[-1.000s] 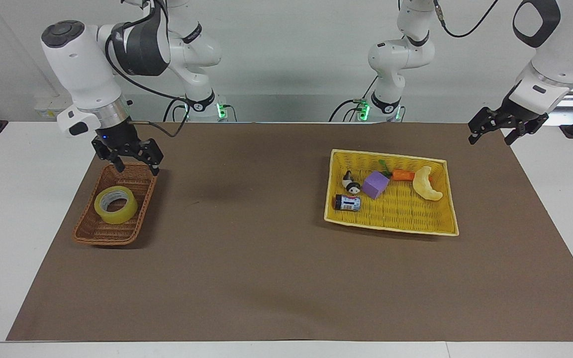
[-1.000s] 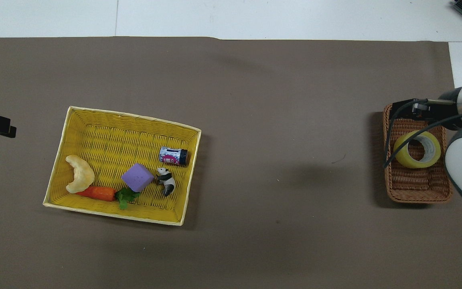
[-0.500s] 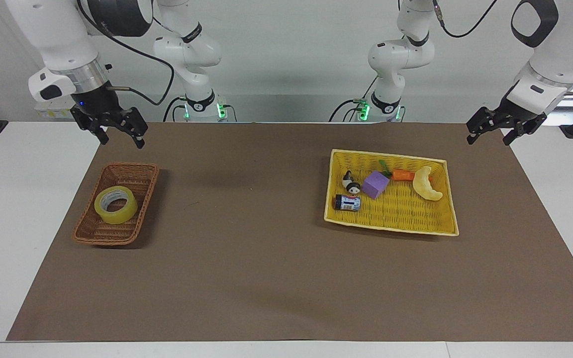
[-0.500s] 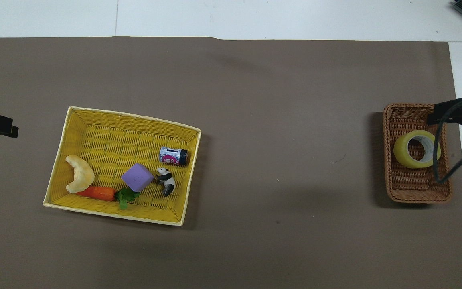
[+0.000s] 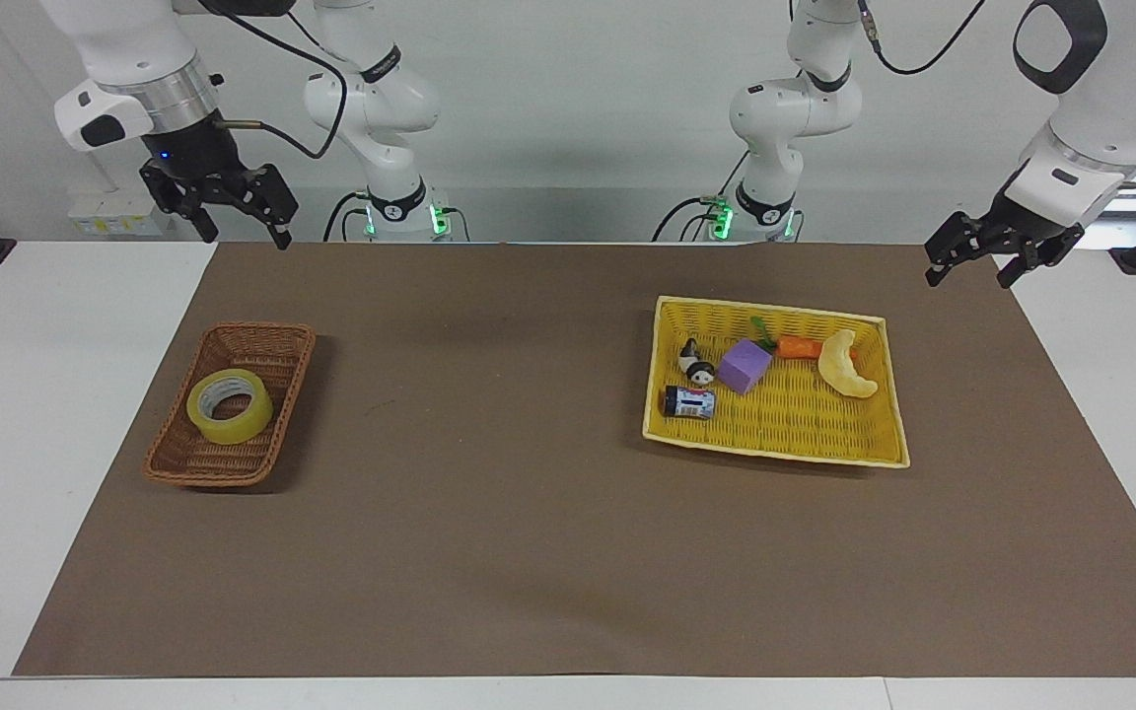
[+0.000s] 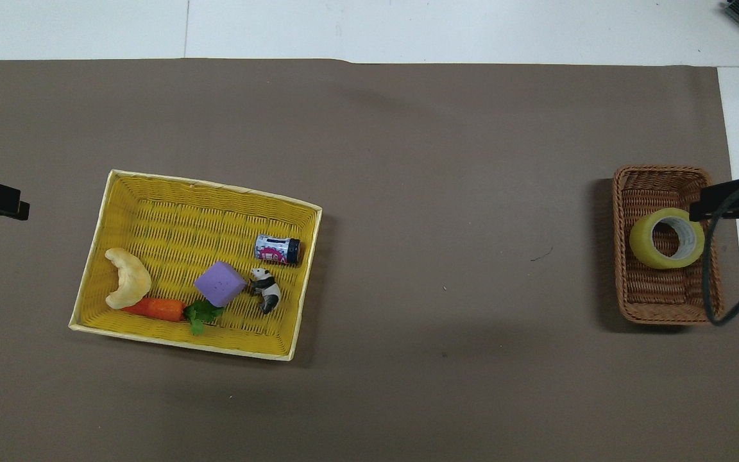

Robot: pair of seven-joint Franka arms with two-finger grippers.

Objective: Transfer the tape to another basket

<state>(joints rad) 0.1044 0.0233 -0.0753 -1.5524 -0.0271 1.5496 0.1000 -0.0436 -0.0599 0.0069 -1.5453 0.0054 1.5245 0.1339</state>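
the right gripper (image 5: pixel 230 212) hangs high in the air over the worktop's edge at the robots' end, fingers (image 5: pixel 281 237) spread apart and holding nothing. it is well clear of the small narrow brown wicker basket (image 5: pixel 188 461) that lies below it. this reads as a release already made, the arm standing off so the basket's contents are left undisturbed. in the overhead view only its dark tip (image 6: pixel 732 200) and a looping black cable (image 6: pixel 708 269) show, at the basket's 3 o'clock rim.

the left gripper (image 5: pixel 974 261) waits in the air over the left arm's end of the brown mat (image 5: pixel 529 513), fingers apart and empty, away from both baskets.

the wide roll of translucent yellow packing tape (image 5: pixel 229 405) lies flat in the brown wicker basket, hole upward, about mid-length and touching the wicker floor. lying flat, it cannot roll, and the sloping sides hold it in.

toward the left arm's end sits the larger flat bright yellow woven tray (image 5: pixel 775 456). it holds:
- a pale crescent croissant toy (image 5: pixel 845 366)
- an orange carrot with green top (image 5: pixel 795 346)
- a purple block (image 5: pixel 745 366)
- a small panda figure (image 5: pixel 695 364)
- a small printed can on its side (image 5: pixel 690 401)

judgement: the tape rests in the wicker basket, well apart from the yellow tray, so the transfer appears complete.
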